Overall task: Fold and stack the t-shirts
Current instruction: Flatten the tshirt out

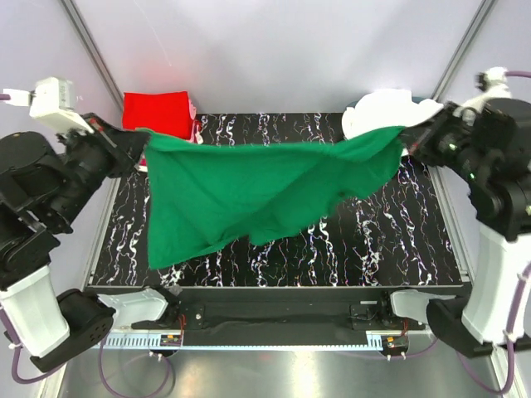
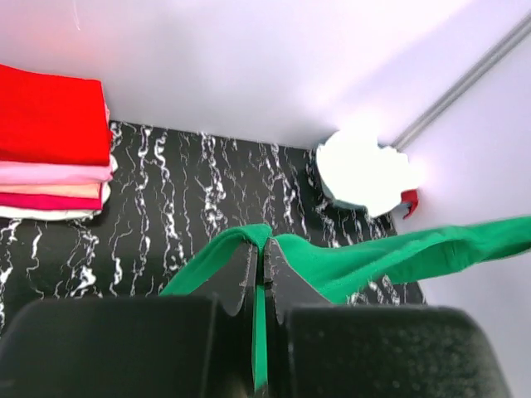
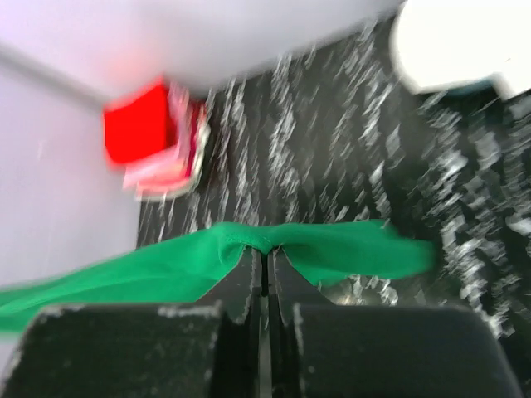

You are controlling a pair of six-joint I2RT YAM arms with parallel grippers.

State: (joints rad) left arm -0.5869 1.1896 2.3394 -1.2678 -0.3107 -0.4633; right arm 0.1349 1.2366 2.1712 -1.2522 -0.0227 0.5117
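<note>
Above the black white-veined mat [image 1: 398, 236], the green t-shirt [image 1: 249, 191] hangs stretched in mid-air, its upper corners pinched tight in the left gripper [image 1: 146, 138] and right gripper [image 1: 406, 134]. A red-topped folded stack [image 1: 158, 114] sits far left, a white cloth heap [image 1: 383, 109] far right.

No text, label, brand, number or sign could be read in any of the three views; nothing legible showed.
</note>
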